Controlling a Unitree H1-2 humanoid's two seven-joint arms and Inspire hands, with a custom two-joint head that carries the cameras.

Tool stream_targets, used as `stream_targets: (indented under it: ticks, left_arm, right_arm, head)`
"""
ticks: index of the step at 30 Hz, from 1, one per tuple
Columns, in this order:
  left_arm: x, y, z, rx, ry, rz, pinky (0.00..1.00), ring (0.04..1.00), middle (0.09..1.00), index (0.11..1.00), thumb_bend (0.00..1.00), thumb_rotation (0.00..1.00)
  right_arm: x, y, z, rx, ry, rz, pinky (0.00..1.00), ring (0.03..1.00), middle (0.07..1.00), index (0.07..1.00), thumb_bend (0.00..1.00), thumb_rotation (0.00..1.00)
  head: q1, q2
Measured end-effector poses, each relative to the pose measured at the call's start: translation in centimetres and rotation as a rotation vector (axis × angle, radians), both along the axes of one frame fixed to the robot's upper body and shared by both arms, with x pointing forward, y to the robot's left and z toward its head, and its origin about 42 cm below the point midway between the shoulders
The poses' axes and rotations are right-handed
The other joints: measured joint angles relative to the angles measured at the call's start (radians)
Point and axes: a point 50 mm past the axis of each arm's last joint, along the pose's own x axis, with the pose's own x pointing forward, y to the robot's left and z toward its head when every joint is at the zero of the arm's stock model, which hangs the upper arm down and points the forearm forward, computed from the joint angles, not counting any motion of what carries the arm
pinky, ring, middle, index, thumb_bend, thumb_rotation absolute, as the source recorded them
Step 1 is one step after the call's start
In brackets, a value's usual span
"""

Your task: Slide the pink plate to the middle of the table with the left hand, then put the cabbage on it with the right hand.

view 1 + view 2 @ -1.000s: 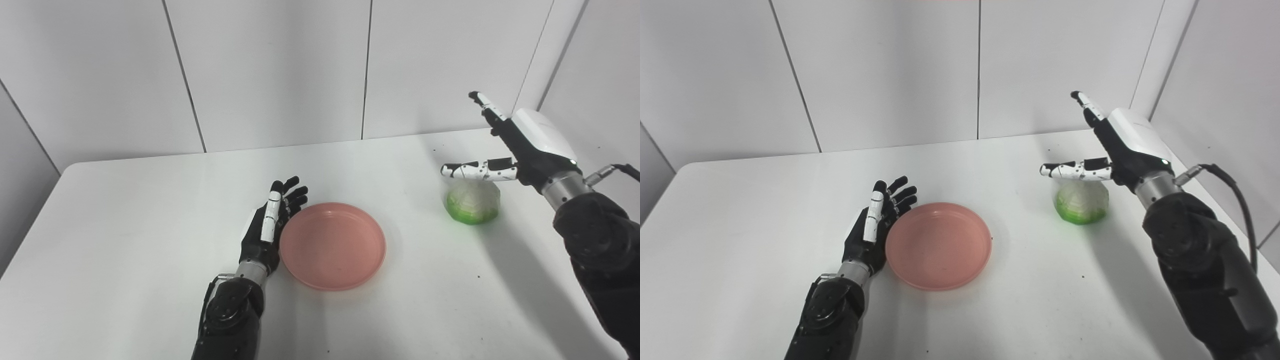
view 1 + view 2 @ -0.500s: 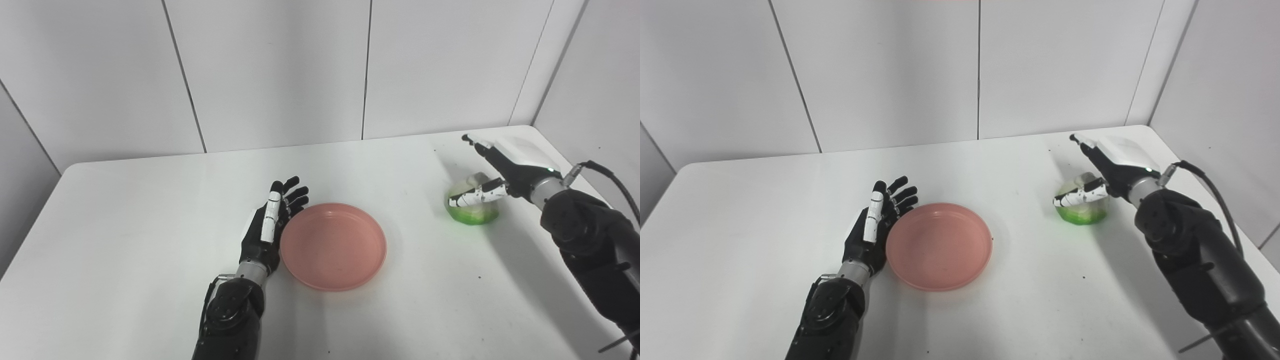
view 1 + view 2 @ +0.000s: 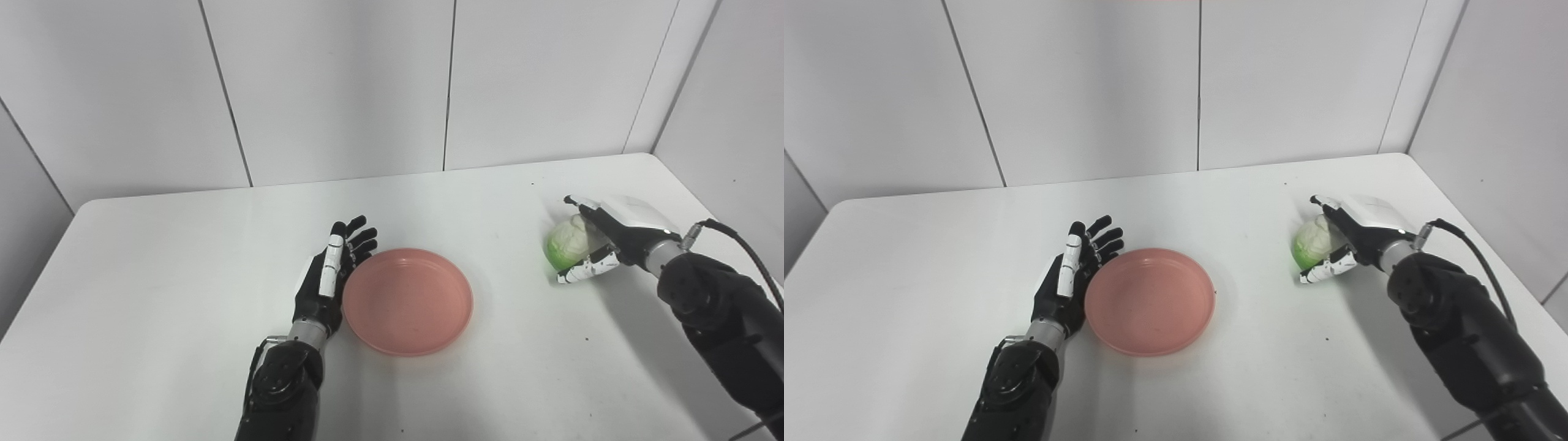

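Cupping the cabbage [image 3: 566, 242] on its right, the right hand [image 3: 603, 236] stays open.

A white tabletop [image 3: 153, 294] with rounded far corners fills the lower part of both views. Small dark specks dot it across its middle and right half. Behind its far edge stands a wall of pale panels [image 3: 337, 86] split by thin vertical seams.

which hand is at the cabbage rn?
The right hand: its fingers bracket the cabbage at the table's right side. The left hand lies open against the pink plate.
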Motion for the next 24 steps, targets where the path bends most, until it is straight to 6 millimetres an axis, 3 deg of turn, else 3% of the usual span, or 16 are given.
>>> stream_targets:
  ticks: [3, 9, 11, 16, 18, 19, 24]
  left_arm:
    - [0.0, 0.0, 0.0, -0.002, 0.0, 0.001, 0.89, 0.846, 0.831, 0.839, 0.72, 1.0]
    - [-0.1, 0.0, 0.0, -0.004, 0.001, 0.009, 0.86, 0.833, 0.819, 0.825, 0.71, 1.0]
    - [-0.1, -0.1, 0.0, -0.006, 0.0, 0.011, 0.87, 0.836, 0.822, 0.827, 0.71, 1.0]
    - [-0.2, -0.1, 0.1, -0.005, 0.004, 0.01, 0.86, 0.832, 0.819, 0.822, 0.71, 1.0]
    - [-0.2, 0.0, 0.1, -0.005, 0.004, 0.01, 0.86, 0.834, 0.82, 0.824, 0.71, 1.0]
    - [-0.2, 0.0, 0.2, -0.004, 0.003, 0.01, 0.86, 0.833, 0.819, 0.824, 0.71, 1.0]
    - [-0.3, 0.1, 0.3, -0.003, 0.012, 0.014, 0.86, 0.831, 0.819, 0.823, 0.71, 1.0]
  right_arm:
    - [0.3, 0.0, -0.1, -0.019, -0.008, 0.007, 0.76, 0.893, 0.932, 0.894, 1.0, 0.26]
    - [1.1, -0.2, -0.2, -0.036, -0.013, 0.019, 0.68, 0.85, 0.89, 0.821, 0.92, 0.07]
    - [1.3, -0.3, -0.3, -0.038, -0.018, 0.025, 0.65, 0.797, 0.849, 0.798, 0.89, 0.01]
    - [1.6, -0.7, -0.6, -0.03, -0.045, 0.04, 0.58, 0.659, 0.716, 0.708, 0.82, 0.0]
    - [1.7, -0.9, -1.2, -0.016, -0.051, 0.05, 0.46, 0.464, 0.545, 0.586, 0.58, 0.0]
    - [1.6, -0.9, -1.6, -0.004, -0.053, 0.049, 0.43, 0.429, 0.513, 0.554, 0.54, 0.0]
    - [1.5, -0.5, -2.4, 0.028, -0.112, 0.046, 0.39, 0.438, 0.516, 0.481, 0.52, 0.0]
  head:
    - [0.0, 0.002]
    - [-0.002, 0.008]
    - [-0.002, 0.008]
    - [0.0, 0.011]
    - [-0.002, 0.014]
    - [-0.002, 0.015]
    - [-0.002, 0.017]
